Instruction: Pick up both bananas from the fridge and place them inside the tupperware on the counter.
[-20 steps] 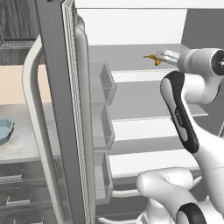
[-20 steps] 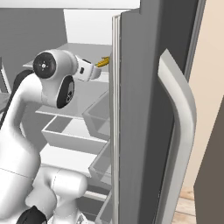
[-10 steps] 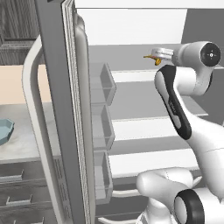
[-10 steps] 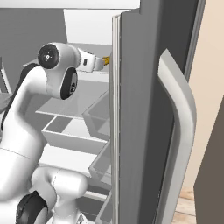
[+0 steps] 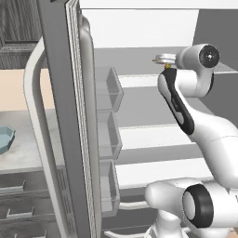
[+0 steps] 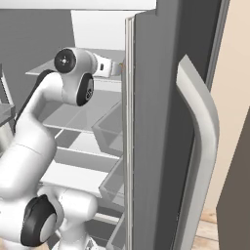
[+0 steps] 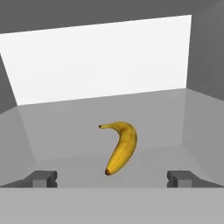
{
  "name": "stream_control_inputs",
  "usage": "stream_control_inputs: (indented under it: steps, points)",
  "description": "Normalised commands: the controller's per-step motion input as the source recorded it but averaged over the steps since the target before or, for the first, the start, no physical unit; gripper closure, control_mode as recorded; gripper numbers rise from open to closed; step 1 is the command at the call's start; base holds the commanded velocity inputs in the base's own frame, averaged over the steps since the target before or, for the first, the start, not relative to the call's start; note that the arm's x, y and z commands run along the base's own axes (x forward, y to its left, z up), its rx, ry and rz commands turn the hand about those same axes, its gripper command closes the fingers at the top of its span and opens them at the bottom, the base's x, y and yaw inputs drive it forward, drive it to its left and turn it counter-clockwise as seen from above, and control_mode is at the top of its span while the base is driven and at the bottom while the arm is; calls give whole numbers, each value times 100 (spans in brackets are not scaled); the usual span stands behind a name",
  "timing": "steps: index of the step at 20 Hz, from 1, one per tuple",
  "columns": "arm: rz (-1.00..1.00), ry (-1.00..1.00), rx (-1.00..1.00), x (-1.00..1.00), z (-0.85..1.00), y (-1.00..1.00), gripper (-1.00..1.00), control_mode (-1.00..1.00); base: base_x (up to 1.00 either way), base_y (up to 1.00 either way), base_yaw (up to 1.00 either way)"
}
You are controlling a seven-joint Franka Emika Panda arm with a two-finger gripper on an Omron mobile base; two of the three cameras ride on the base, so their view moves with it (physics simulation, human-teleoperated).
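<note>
One yellow banana (image 7: pixel 121 146) with dark tips lies on a grey upper shelf (image 7: pixel 61 140) inside the open fridge (image 5: pixel 139 37). My gripper (image 7: pixel 112 178) is open, with the banana just ahead between its two fingertips (image 7: pixel 41 178) and touching neither. In the left base view my hand (image 5: pixel 164 59) reaches in at the top shelf, and a sliver of yellow banana (image 5: pixel 167 66) shows under it. The light blue tupperware (image 5: pixel 4 138) sits on the marbled counter (image 5: pixel 23 155) at the far left, beyond the fridge door.
The open fridge door (image 5: pixel 60 121) with clear bins (image 5: pixel 110 88) stands between the arm and the counter. The other door (image 6: pixel 161 122) with its curved handle (image 6: pixel 200 146) closes off the right side. Lower shelves (image 5: pixel 148 137) lie under the arm.
My hand has swung further into the top shelf and over the banana, which the hand now mostly hides in the base views. The jaws have stayed open.
</note>
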Motion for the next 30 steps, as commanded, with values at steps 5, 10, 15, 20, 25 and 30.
stream_control_inputs:
  steps: [5, 10, 15, 20, 25, 30]
  points:
    - [0, 3, 0, 42, -20, -1, -100, -100, 0, 0, 0]
    - [0, 1, 0, 42, -10, -2, -100, -100, 0, 0, 0]
    - [0, 0, 0, 24, -12, -1, -100, -100, 0, 0, 0]
    - [0, 19, 0, 19, 0, -1, -100, -100, 0, 0, 0]
    - [0, 28, 0, 17, 0, 0, -100, -100, 0, 0, 0]
    - [0, 26, 0, 12, 0, 0, -100, -100, 0, 0, 0]
